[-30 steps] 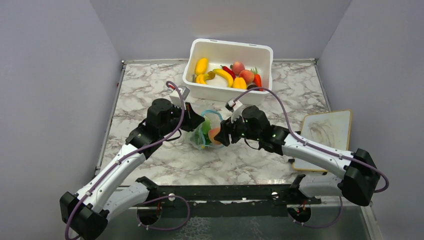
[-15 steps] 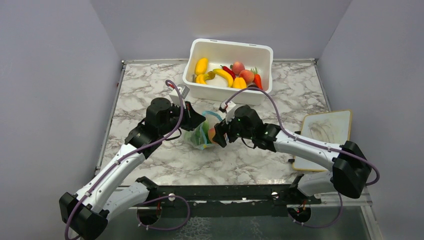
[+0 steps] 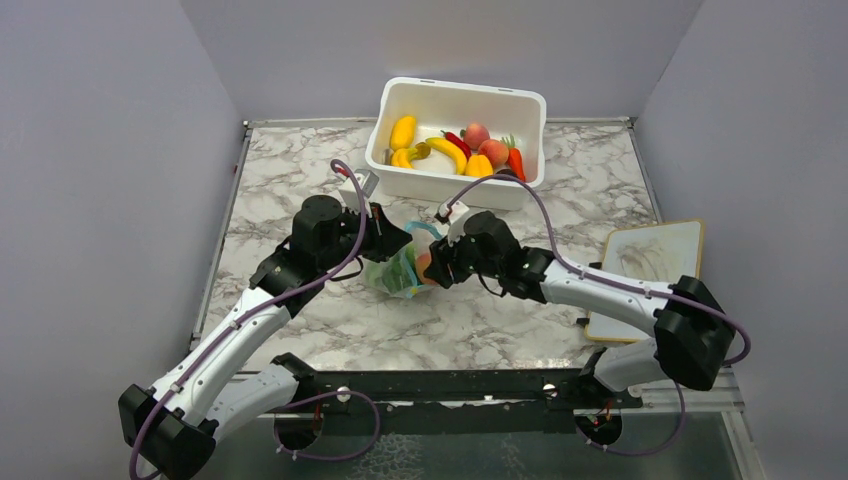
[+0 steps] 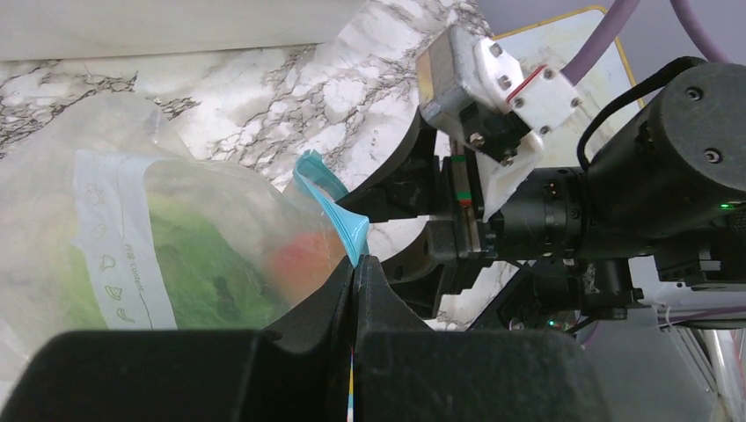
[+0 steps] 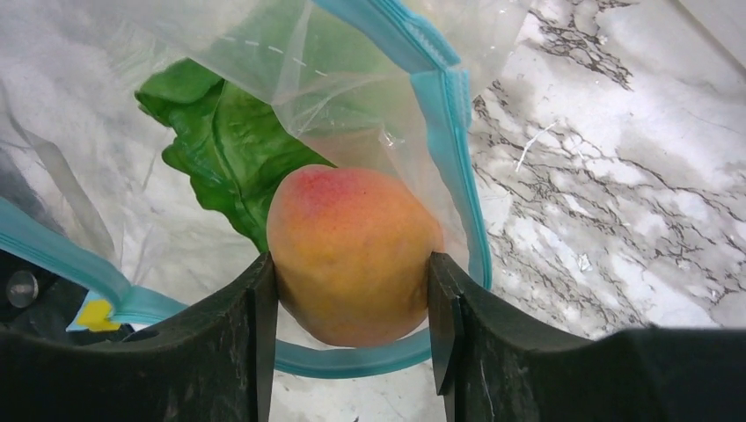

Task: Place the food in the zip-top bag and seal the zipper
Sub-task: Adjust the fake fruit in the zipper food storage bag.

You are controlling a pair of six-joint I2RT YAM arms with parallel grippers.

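The clear zip-top bag [image 3: 398, 272] lies on the marble between my two grippers, mouth open toward the right. My left gripper [image 4: 354, 264] is shut on its light-blue zipper [image 4: 327, 200], holding that edge up. Green lettuce [image 5: 224, 141] sits inside the bag. My right gripper [image 5: 352, 308] is shut on a pink-orange peach [image 5: 352, 255], both fingers touching its sides, right at the bag's mouth inside the loop of the zipper [image 5: 462, 176]. Through the plastic, the left wrist view shows the lettuce [image 4: 202, 264] and the peach [image 4: 295, 255].
A white tub [image 3: 455, 95] at the back holds more toy food: yellow fruits, a banana, peaches, red peppers. A white board with a wooden rim [image 3: 655, 265] lies at the right. Marble shows to the left and in front of the bag.
My right gripper has lowered the peach a little at the bag's mouth. My left gripper shifted slightly, still holding the zipper edge.
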